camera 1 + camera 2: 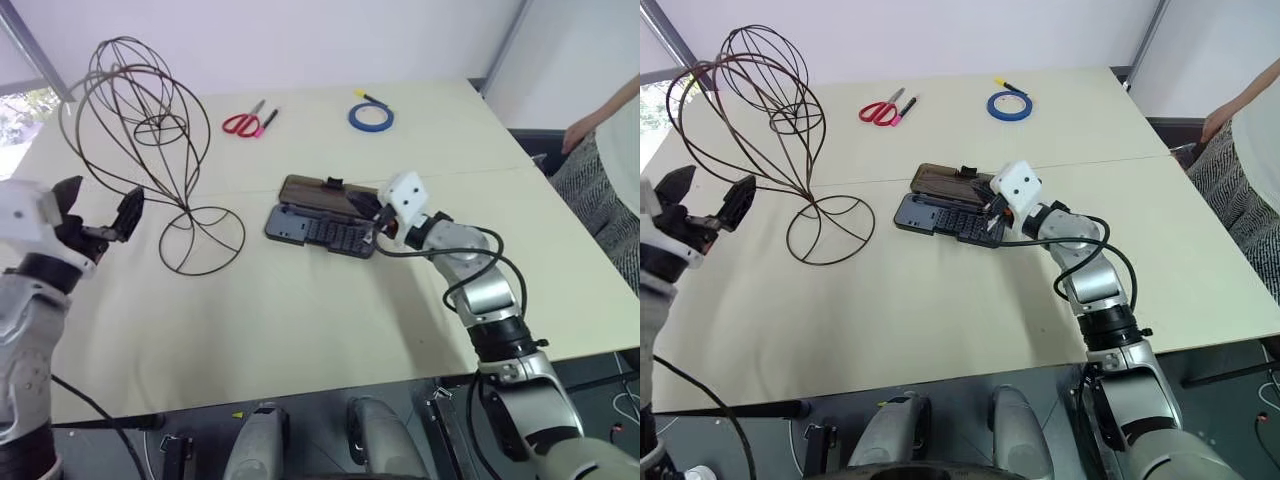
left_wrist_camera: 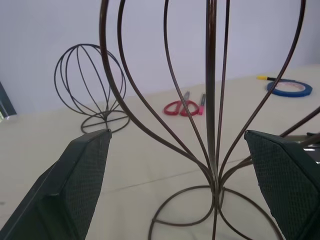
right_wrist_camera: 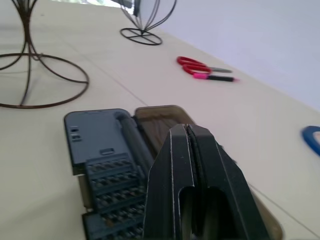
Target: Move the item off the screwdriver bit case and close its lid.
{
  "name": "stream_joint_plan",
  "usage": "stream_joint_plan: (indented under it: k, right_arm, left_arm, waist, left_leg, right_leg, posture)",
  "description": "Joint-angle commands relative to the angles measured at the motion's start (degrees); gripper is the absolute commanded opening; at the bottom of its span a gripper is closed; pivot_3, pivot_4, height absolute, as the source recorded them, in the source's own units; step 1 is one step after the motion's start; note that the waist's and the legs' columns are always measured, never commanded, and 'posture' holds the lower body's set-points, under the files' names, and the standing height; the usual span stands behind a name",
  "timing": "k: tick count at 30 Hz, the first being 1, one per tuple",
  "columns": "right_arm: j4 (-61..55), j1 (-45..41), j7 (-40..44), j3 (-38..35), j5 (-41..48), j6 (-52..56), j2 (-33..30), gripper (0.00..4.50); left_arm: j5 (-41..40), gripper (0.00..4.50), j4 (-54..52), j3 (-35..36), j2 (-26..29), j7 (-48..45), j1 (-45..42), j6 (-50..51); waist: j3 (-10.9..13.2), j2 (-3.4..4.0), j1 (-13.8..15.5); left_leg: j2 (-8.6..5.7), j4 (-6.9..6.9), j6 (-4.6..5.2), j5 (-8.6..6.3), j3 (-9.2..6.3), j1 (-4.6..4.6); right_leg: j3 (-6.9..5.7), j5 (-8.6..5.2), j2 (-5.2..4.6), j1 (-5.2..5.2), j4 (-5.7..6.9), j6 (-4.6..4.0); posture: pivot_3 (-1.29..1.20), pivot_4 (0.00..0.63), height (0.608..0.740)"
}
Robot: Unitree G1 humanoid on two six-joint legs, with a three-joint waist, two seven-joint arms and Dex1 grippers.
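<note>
Clearing is still underway: the spread fingers of the left gripper (image 1: 100, 222) are closing on the item (image 1: 150, 140), which is standing toward the table's (image 1: 300, 330) left edge, beside the screwdriver bit case (image 1: 322, 231). The lid (image 1: 315, 194) is lying open, with the right gripper (image 3: 192, 165) pressed together over it; closing is remaining.

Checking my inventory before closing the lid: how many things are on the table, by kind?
Wire cages: 2
Bit case: 1
Scissors: 1
Pink marker: 1
Blue tape roll: 1
Yellow-tipped pen-like item: 1
Total: 7
</note>
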Motion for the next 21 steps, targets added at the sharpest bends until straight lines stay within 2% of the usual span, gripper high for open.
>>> stream_joint_plan:
  k: [1, 2, 8, 9, 14, 21]
  right_arm:
    - [-3.6, 0.4, -1.0, -1.4, -0.1, 0.2, -0.4, 0.00]
    - [-3.8, 0.5, -1.1, -1.4, -0.1, 0.4, -0.4, 0.00]
    - [-4.6, 0.9, -1.4, -1.3, -0.3, 0.8, -0.4, 0.00]
    - [-4.5, 0.8, -1.4, -1.3, -0.3, 0.8, -0.3, 0.00]
    - [-3.4, 0.1, -1.3, -1.0, -0.4, 0.3, 0.0, 0.00]
    - [-2.1, -0.5, -1.3, -0.4, -0.8, -1.0, 0.5, 0.00]
  left_arm:
    - [1.3, 3.92, 0.2, -0.5, -0.1, -0.6, -1.5, -2.3]
    - [1.4, 3.64, 0.3, -0.7, -0.2, -0.8, -1.5, -2.3]
    - [1.1, 0.48, -0.3, -0.5, -0.6, -1.8, -0.4, -2.0]
    - [1.1, 0.09, -0.6, -0.5, -0.7, -1.9, -0.2, -1.9]
    - [2.0, 0.03, -1.1, -0.4, -1.2, -0.7, -0.2, -2.4]
    - [11.9, 0.03, 2.9, 1.2, -1.4, 7.1, -2.2, -7.5]
  waist:
    - [0.0, 0.00, 0.0]
    - [0.0, 0.00, -0.1]
    - [0.0, 0.00, -0.1]
    - [0.0, -0.01, 0.0]
    - [0.0, 0.00, -0.1]
    - [0.0, 0.00, -0.3]
  left_leg:
    - [0.00, 0.00, 0.00, 0.00, 0.00, 0.00]
    - [0.00, 0.00, 0.00, 0.00, -0.01, 0.00]
    - [0.01, -0.01, 0.00, 0.00, -0.01, 0.00]
    - [0.01, -0.01, 0.00, 0.00, -0.01, 0.00]
    - [0.02, -0.01, 0.00, 0.00, -0.03, 0.02]
    - [0.02, -0.01, 0.00, 0.00, -0.01, 0.03]
  right_leg:
    - [0.00, 0.00, 0.00, 0.00, 0.00, 0.00]
    - [0.00, 0.00, 0.01, 0.00, 0.00, 0.00]
    - [0.00, 0.00, 0.00, -0.02, 0.01, 0.00]
    - [0.00, 0.00, 0.00, -0.02, 0.01, 0.00]
    - [0.00, 0.00, 0.03, -0.01, 0.02, 0.00]
    - [0.00, 0.01, 0.04, -0.02, 0.02, 0.00]
  posture:
    - [0.00, 0.150, 0.740]
    - [0.00, 0.150, 0.740]
    - [0.00, 0.150, 0.740]
    - [0.00, 0.150, 0.740]
    - [0.00, 0.150, 0.740]
    - [0.00, 0.150, 0.740]
